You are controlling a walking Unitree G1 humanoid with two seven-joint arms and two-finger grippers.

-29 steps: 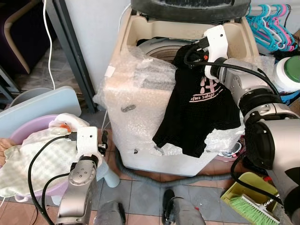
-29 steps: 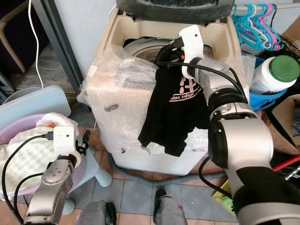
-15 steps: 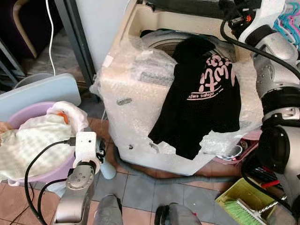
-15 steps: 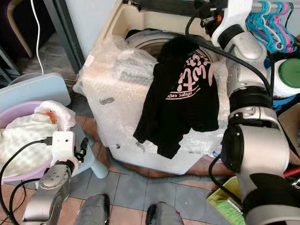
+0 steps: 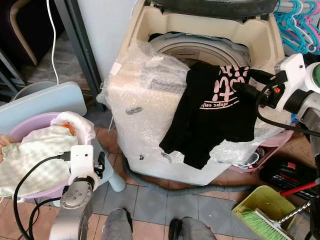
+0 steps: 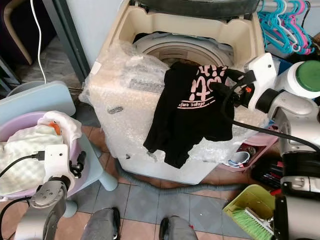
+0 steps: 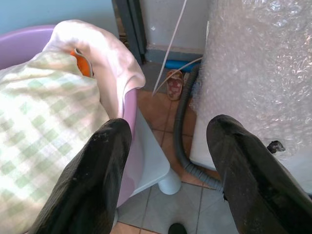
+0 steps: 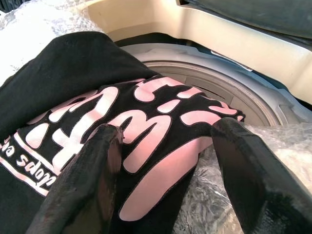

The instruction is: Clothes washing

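Observation:
A black T-shirt (image 5: 210, 120) with pink lettering hangs over the front right rim of the open, bubble-wrapped washing machine (image 5: 145, 110), its top edge at the drum opening (image 5: 200, 50). My right gripper (image 5: 239, 88) reaches in from the right at rim height. It is open, with its fingers (image 8: 97, 161) spread just above the shirt's print (image 8: 161, 126). My left gripper (image 7: 170, 122) is open and hangs low beside a purple basin (image 5: 20, 131). The basin holds a green-checked cloth (image 5: 30, 160) and a white cloth (image 5: 75, 122).
Coloured hangers (image 5: 300, 25) and a green-capped bottle (image 5: 312, 75) stand right of the machine. A pink bowl (image 5: 272, 145) and a green dustpan with a brush (image 5: 260, 215) are on the floor there. A grey hose (image 5: 165, 186) runs along the machine's base. A pale blue stool (image 5: 40, 102) stands under the basin.
My right gripper held the shirt's top a second ago, let go, swung up toward the lid, and is down at the shirt's right edge now. The camera view has shifted slightly.

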